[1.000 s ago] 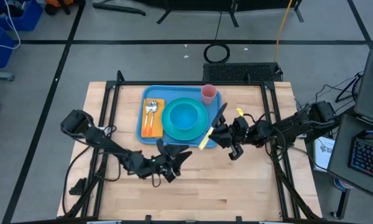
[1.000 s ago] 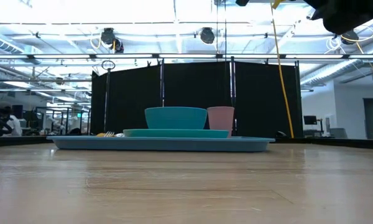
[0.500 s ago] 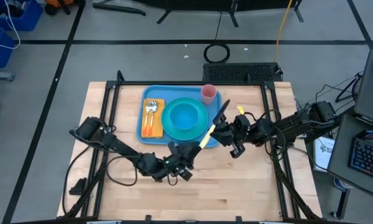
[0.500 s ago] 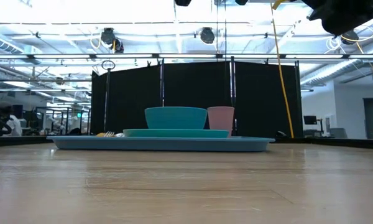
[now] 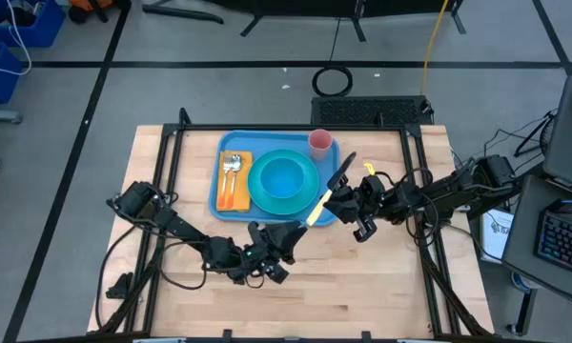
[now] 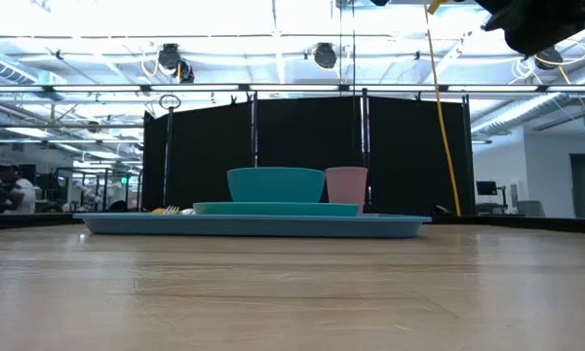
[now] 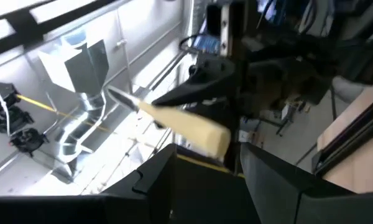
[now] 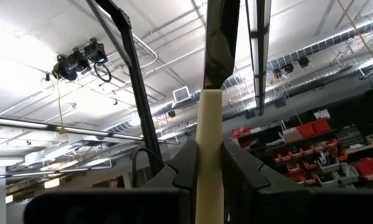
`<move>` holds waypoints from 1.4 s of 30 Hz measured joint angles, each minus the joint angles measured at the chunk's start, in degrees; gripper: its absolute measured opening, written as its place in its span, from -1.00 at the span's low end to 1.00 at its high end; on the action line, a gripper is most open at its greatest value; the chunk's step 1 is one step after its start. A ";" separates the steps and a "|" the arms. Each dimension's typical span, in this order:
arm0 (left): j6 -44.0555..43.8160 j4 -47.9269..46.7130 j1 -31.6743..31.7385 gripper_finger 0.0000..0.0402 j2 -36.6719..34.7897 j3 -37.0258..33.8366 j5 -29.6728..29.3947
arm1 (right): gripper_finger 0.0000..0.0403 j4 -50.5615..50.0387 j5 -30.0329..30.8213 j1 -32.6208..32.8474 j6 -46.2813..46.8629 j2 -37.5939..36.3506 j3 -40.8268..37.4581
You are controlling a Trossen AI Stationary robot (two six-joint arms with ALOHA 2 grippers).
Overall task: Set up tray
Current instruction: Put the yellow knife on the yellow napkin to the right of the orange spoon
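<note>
My tray point(image 5: 231, 143) sits at the tabletop's point(image 5: 381, 295) twelve o'clock, already holding plate, bowl, cup, napkin, cutlery. My right end effector point(image 5: 332, 195) clamps the knife point(image 5: 322, 198) at its four o'clock; left end effector point(image 5: 282, 238) waits open.

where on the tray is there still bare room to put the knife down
The tray has a bare strip along its right edge, bordered by the teal plate, the pink cup and the rim; the right pincer holds the knife over it. The left side is crowded: napkin with cutlery against the plate. The left pincer hovers open over the bare table in front.
</note>
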 joint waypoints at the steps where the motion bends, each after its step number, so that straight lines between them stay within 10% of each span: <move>1: -0.25 -0.15 0.11 -0.09 0.00 0.00 0.57 | -0.82 0.04 0.00 0.00 0.08 0.00 0.00; 28: -7.17 -3.24 4.57 -0.09 0.00 -0.07 6.80 | -0.82 0.17 0.26 -0.67 1.68 1.00 0.00; 42: -7.00 -3.37 4.48 -0.61 -0.02 -0.07 5.71 | -0.82 1.99 0.33 -1.49 3.26 2.27 -0.02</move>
